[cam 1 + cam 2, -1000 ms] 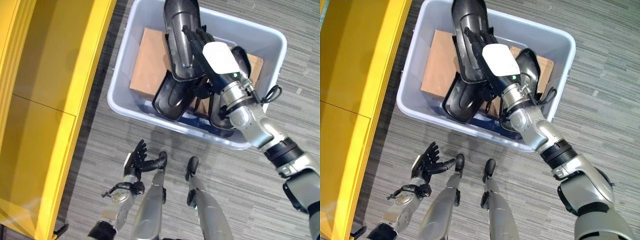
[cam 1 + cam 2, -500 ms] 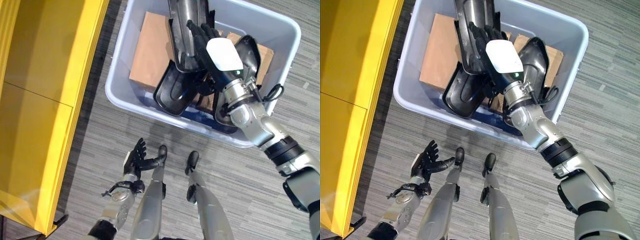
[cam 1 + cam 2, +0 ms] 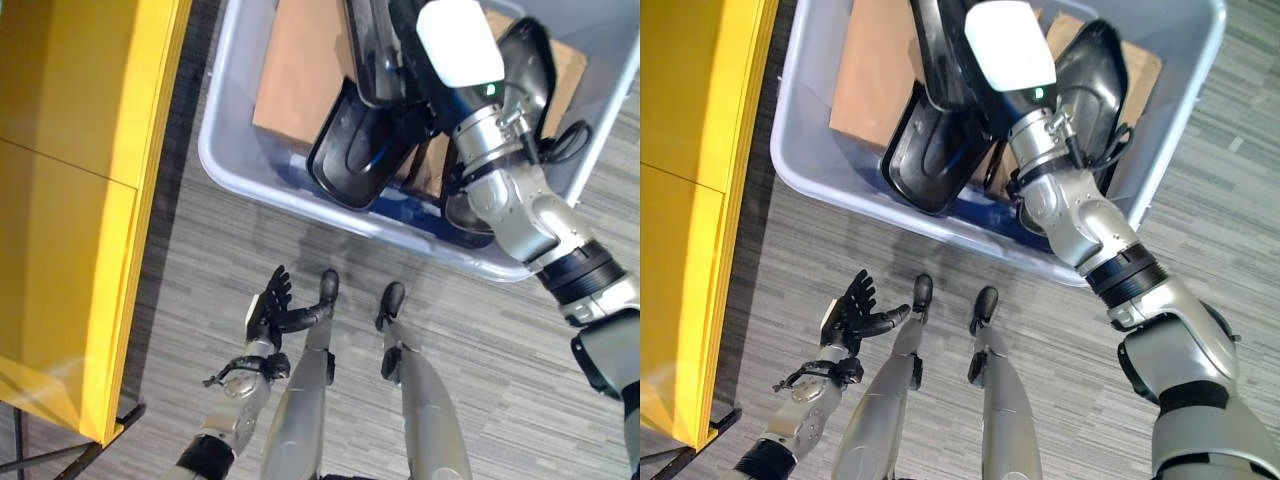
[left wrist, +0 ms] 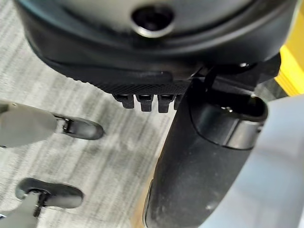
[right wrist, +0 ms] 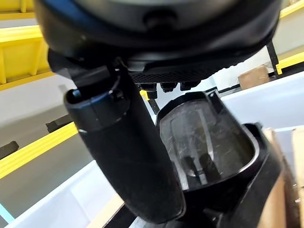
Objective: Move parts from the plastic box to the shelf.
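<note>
Glossy black moulded plastic parts (image 3: pixel 352 160), shaped like long shallow shells with raised rims, lie in the grey plastic box (image 3: pixel 222 165) on brown cardboard (image 3: pixel 290 80). The near one's long axis runs from 7 to 1 o'clock. The right robot hand (image 3: pixel 455 45) reaches into the box over the parts; I cannot tell its grip. The left robot hand (image 3: pixel 268 315) hangs open above the floor, holding nothing, beside the yellow shelf (image 3: pixel 80 200).

Plastic box (image 3: pixel 225 170) crowded: black parts (image 3: pixel 355 160) piled on cardboard (image 3: pixel 295 75), right hand (image 3: pixel 455 45) among them. Yellow shelf (image 3: pixel 70 200) stands just left, a floor strip (image 3: pixel 165 300) between.
</note>
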Motion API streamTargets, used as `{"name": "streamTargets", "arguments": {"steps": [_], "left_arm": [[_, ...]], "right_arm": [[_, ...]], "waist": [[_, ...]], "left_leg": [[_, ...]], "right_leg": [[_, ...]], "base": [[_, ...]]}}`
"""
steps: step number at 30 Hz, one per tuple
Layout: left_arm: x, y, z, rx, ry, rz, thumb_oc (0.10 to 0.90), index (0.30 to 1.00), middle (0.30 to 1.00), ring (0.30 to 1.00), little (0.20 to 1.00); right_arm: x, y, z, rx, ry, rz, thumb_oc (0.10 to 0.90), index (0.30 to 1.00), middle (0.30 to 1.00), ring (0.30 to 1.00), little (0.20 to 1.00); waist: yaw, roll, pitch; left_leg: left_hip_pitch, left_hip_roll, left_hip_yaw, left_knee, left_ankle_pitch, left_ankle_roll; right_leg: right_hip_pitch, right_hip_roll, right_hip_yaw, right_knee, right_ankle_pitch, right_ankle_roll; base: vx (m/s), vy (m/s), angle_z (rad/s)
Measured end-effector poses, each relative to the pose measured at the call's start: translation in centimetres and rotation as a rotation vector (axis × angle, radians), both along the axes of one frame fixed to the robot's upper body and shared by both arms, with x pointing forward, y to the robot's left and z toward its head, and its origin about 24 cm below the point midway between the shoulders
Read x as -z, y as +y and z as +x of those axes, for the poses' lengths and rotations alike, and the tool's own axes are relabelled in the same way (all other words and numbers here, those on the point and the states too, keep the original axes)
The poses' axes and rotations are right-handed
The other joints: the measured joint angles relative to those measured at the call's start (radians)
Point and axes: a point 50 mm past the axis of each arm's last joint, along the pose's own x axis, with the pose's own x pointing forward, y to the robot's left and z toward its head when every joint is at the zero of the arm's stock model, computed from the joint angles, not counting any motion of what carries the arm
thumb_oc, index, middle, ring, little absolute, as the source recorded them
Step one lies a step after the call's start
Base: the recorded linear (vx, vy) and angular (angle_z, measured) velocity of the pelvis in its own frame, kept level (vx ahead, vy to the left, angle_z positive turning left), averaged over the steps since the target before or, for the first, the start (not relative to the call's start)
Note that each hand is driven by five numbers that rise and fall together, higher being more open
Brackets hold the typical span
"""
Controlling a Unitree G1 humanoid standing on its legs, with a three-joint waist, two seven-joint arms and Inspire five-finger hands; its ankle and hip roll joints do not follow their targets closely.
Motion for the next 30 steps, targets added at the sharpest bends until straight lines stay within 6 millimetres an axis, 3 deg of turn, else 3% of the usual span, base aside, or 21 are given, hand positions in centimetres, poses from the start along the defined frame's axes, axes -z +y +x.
{"name": "streamTargets", "arguments": {"steps": [11,12,13,14,15,23,26,30], "left_arm": [[-0.6,0.1,0.2,-0.023,-0.031,-0.007,0.900,1.000,1.000,1.000,1.000],[-0.6,0.1,0.3,-0.023,-0.034,-0.008,0.900,1.000,1.000,1.000,1.000],[-0.7,0.1,0.3,-0.023,-0.035,-0.008,0.900,1.000,1.000,1.000,1.000],[-0.7,0.1,0.3,-0.023,-0.036,-0.009,0.900,1.000,1.000,1.000,1.000],[-0.7,0.1,0.3,-0.022,-0.037,-0.009,0.900,1.000,1.000,1.000,1.000],[-1.2,-0.1,0.5,-0.021,-0.056,-0.016,0.900,1.000,1.000,1.000,1.000],[-1.4,-0.2,0.8,-0.026,-0.065,-0.014,0.900,1.000,1.000,1.000,1.000],[-1.7,-0.2,1.0,-0.028,-0.074,-0.013,0.900,1.000,1.000,1.000,1.000]], "right_arm": [[0.1,-0.8,1.1,0.069,0.011,-0.002,0.900,1.000,1.000,1.000,1.000],[0.0,-0.9,1.2,0.076,0.007,0.004,0.555,0.517,0.517,0.517,0.517],[0.0,-1.0,1.2,0.077,0.001,0.012,0.555,0.517,0.517,0.517,0.517],[0.1,-1.0,1.3,0.078,-0.005,0.017,0.508,0.451,0.451,0.451,0.451],[0.0,-1.1,1.3,0.079,-0.009,0.019,0.400,0.300,0.300,0.300,0.300],[-1.9,-1.0,0.9,0.061,-0.071,0.073,0.400,0.300,0.300,0.300,0.300],[-1.5,-1.4,1.1,0.080,-0.045,0.084,0.400,0.300,0.300,0.300,0.300],[0.4,-1.6,1.5,0.087,0.023,0.072,0.400,0.300,0.300,0.300,0.300]], "waist": [[-0.002,0.001,0.015],[-0.002,0.001,0.015],[-0.002,0.001,0.015],[-0.002,0.001,0.015],[-0.002,0.001,0.015],[-0.009,0.000,0.014],[-0.009,0.000,0.014],[-0.006,0.000,0.014]], "left_leg": [[-0.122,-0.024,-0.033,0.062,0.000,0.000],[-0.131,-0.025,-0.036,0.065,0.001,-0.001],[-0.136,-0.026,-0.040,0.066,0.002,-0.001],[-0.140,-0.028,-0.042,0.067,0.002,-0.002],[-0.144,-0.028,-0.043,0.069,0.002,-0.002],[-0.162,-0.035,-0.050,0.084,0.006,0.000],[-0.150,-0.038,-0.050,0.083,0.012,0.001],[-0.100,-0.039,-0.051,0.076,0.011,0.001]], "right_leg": [[-0.125,-0.038,-0.021,0.104,-0.031,-0.011],[-0.132,-0.040,-0.025,0.111,-0.033,-0.014],[-0.138,-0.042,-0.028,0.116,-0.034,-0.016],[-0.144,-0.044,-0.030,0.123,-0.036,-0.019],[-0.148,-0.045,-0.032,0.126,-0.036,-0.019],[-0.161,-0.056,-0.039,0.138,-0.035,-0.021],[-0.149,-0.058,-0.040,0.138,-0.034,-0.021],[-0.098,-0.059,-0.040,0.130,-0.034,-0.021]], "base": [[0.02,-0.002,0.11],[0.01,0.005,0.12],[0.00,0.006,0.10],[0.00,0.016,0.07],[0.00,0.014,0.08],[0.00,0.010,0.02],[0.00,0.000,0.00],[-0.02,0.007,0.00]]}}
